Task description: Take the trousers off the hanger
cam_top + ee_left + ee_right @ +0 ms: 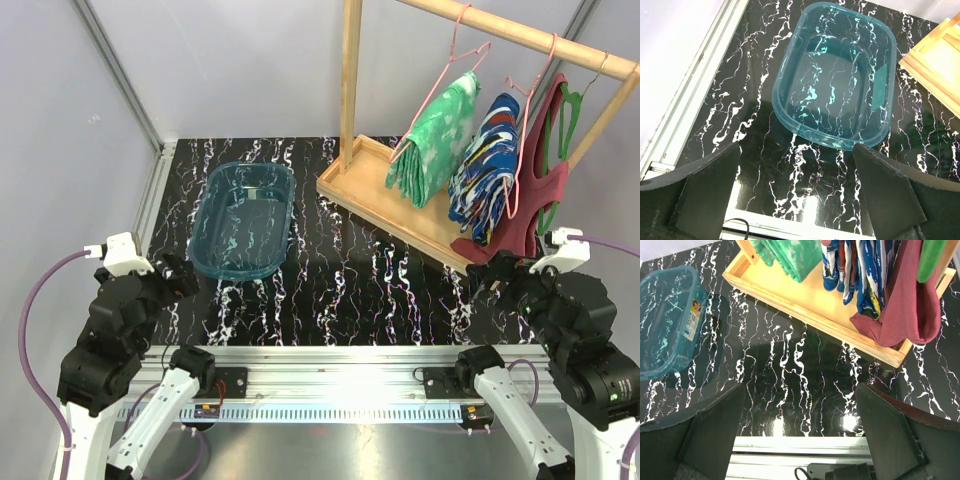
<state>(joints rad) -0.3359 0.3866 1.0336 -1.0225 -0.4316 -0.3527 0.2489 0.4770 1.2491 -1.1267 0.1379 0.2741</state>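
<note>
**Task not begun: both trousers on the rack, both arms raised with fingers spread**

Top view. You have removed nothing so far. The green-and-white trousers (437, 140) hang folded on the wooden rail (520, 33) at the far right of the table. The blue patterned trousers (487, 170) hang just beside them, each pair on its own pink hanger (552, 47). The maroon tank top (545, 195) at the right end is no part of your job. Both removals remain. Your left gripper (178, 272) sits raised at the near left, close to the teal tub (240, 215) and well apart from the rack. Your right gripper (495, 270) sits raised at the near right, near the rack's wooden base (375, 190) and in front of the garments. Both arms are folded back over their mounts.

Left wrist view. The fingers stand wide apart with nothing between them. The camera looks down into the tub, and nothing lies in it. No trousers are in sight here.

Right wrist view. The fingers stand wide apart and hold nothing. The lower ends of both trousers and the tank top hang over the base ahead. In my judgement, this arm is the better placed for the first reach.
</note>
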